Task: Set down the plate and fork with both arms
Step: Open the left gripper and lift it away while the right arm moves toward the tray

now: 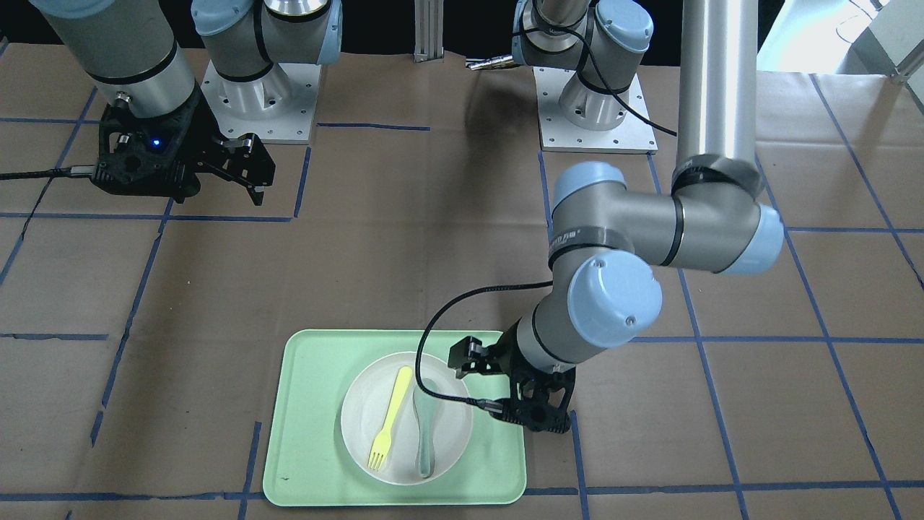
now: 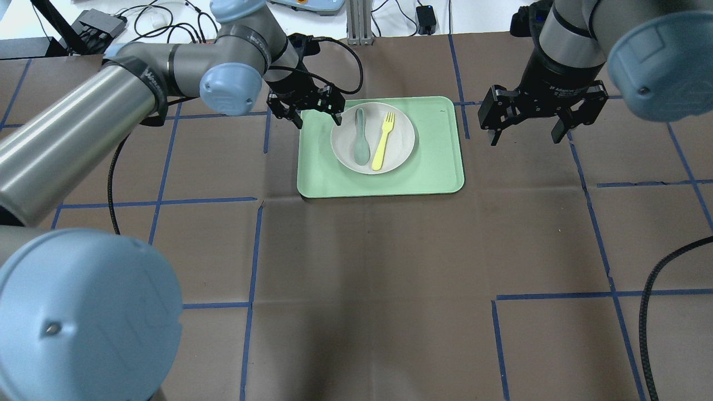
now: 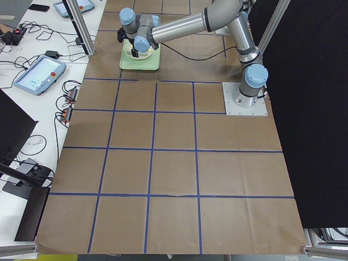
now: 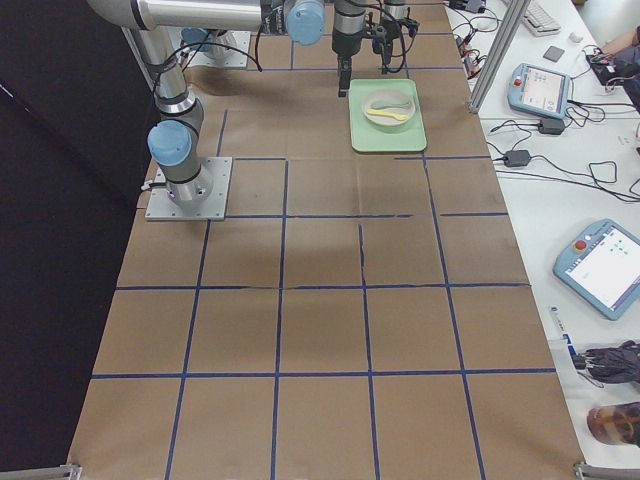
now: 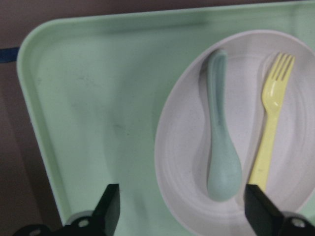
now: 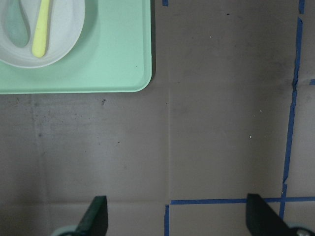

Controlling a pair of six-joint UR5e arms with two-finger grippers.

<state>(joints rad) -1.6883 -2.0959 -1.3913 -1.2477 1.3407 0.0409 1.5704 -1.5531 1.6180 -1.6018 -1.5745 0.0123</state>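
The off-white plate lies on a light-green tray at the far middle of the table. The pale-yellow fork lies in the plate, beside a grey-green spoon. My left gripper is open and empty. It hangs low over the tray's left edge, just beside the plate's rim. In the left wrist view its fingers frame the spoon and part of the plate. My right gripper is open and empty above bare table, right of the tray.
Brown paper with blue tape lines covers the table. The arm bases stand on the robot's side. The left arm's cable loops over the plate's edge. Tablets and cables lie on the operators' bench.
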